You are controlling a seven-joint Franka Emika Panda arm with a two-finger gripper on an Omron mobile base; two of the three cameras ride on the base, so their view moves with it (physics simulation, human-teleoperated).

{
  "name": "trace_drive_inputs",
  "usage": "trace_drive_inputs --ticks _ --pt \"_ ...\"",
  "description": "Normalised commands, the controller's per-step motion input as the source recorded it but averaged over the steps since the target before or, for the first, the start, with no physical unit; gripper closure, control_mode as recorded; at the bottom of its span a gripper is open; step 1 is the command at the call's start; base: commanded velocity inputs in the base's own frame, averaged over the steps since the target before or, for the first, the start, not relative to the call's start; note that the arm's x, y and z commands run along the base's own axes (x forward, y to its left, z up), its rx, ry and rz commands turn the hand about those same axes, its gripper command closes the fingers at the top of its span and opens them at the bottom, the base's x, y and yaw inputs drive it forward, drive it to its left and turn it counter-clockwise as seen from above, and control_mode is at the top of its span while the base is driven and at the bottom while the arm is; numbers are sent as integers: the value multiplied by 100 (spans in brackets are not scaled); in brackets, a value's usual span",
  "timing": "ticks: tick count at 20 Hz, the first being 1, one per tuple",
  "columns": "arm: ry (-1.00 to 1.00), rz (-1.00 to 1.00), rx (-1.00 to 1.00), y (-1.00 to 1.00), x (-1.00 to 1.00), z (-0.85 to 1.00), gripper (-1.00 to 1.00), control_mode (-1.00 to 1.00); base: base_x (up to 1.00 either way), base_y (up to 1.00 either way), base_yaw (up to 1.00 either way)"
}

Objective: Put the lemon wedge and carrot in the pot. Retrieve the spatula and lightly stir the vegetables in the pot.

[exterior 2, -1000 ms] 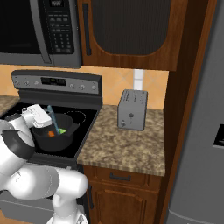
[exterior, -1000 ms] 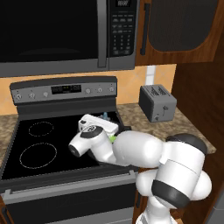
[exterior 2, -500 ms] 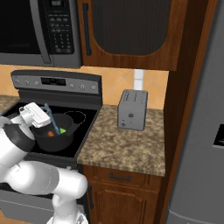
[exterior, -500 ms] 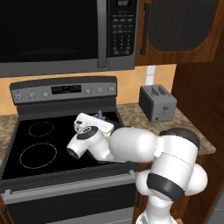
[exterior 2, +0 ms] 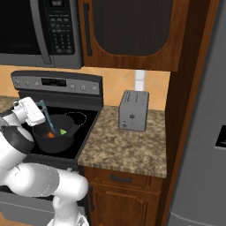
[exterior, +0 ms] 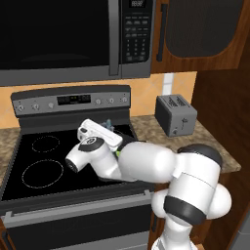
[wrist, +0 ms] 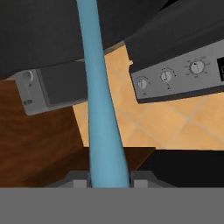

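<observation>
The dark pot (exterior 2: 56,137) sits on the stove's front right burner. Inside it lie the orange carrot (exterior 2: 51,135) and the yellow-green lemon wedge (exterior 2: 63,131), close together. My gripper (exterior 2: 40,107) hangs above the pot's left rim, shut on the blue-teal spatula (exterior 2: 47,118), which slants down into the pot beside the carrot. In the hand view the spatula (wrist: 99,109) runs up from between the fingertips (wrist: 80,179) of my gripper (wrist: 109,181). In the left base view my hand (exterior: 100,135) and forearm cover most of the pot; the spatula's end (exterior: 108,124) pokes up behind the hand.
A silver toaster (exterior 2: 133,110) stands on the granite counter (exterior 2: 128,150) right of the stove. The stove's control panel (exterior: 73,100) rises behind the burners, and the microwave (exterior: 68,39) hangs above. The left burners (exterior: 44,171) are bare.
My hand has shifted a little left and up over the pot, carrying the spatula with it. The carrot and lemon wedge stay in the pot.
</observation>
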Motion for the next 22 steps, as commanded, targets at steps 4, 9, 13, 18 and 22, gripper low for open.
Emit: trace_drive_inputs --ticks 4,9,13,18,22 --pt "0 0 9 0 -51 11 100 -100 0 0 0" --pt "1 0 5 -3 -18 -24 100 -100 0 0 0" --pt "4 0 1 -19 1 -59 100 -100 0 0 0" --pt "5 0 0 -28 19 -73 100 -100 0 0 0" --pt "0 0 -11 -29 14 -67 100 -100 0 0 0"
